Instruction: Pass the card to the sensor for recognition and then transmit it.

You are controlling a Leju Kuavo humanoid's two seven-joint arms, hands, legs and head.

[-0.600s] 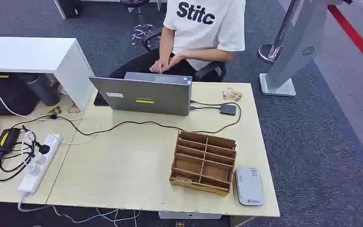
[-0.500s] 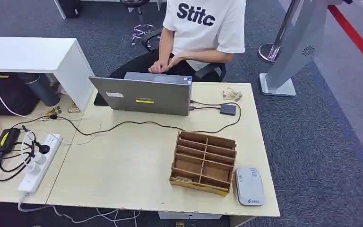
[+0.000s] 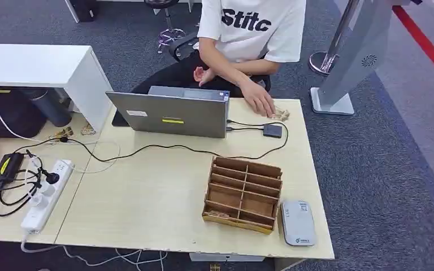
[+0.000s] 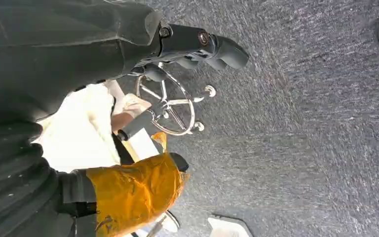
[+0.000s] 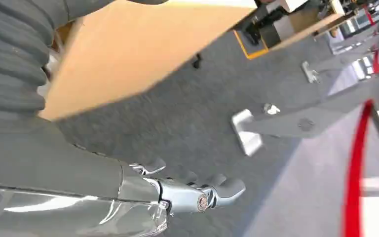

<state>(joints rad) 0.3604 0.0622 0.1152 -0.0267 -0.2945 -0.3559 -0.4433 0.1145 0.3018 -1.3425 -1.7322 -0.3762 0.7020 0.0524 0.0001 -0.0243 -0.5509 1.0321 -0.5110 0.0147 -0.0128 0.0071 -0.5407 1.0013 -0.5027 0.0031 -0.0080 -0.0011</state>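
Since half a second earlier, the person's hand (image 3: 258, 100) had reached out to the bench's far right corner.
Left robot hand (image 4: 197, 47) and right robot hand (image 5: 197, 190) hung over grey carpet, fingers loosely curled, holding nothing. Small pale cards (image 3: 278, 113) lay at that far corner, just beside the person's fingers. A grey sensor (image 3: 298, 222) sat by the near right corner, touching a wooden organizer (image 3: 243, 193); something small lay in its nearest slot. A laptop (image 3: 171, 113) stood between.

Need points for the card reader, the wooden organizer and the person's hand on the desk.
card reader (image 3: 298, 222), head view, middle of its grey top face.
wooden organizer (image 3: 243, 193), head view, centre divider between the slots.
person's hand (image 3: 260, 105), head view, back of the hand by the desk's far edge.
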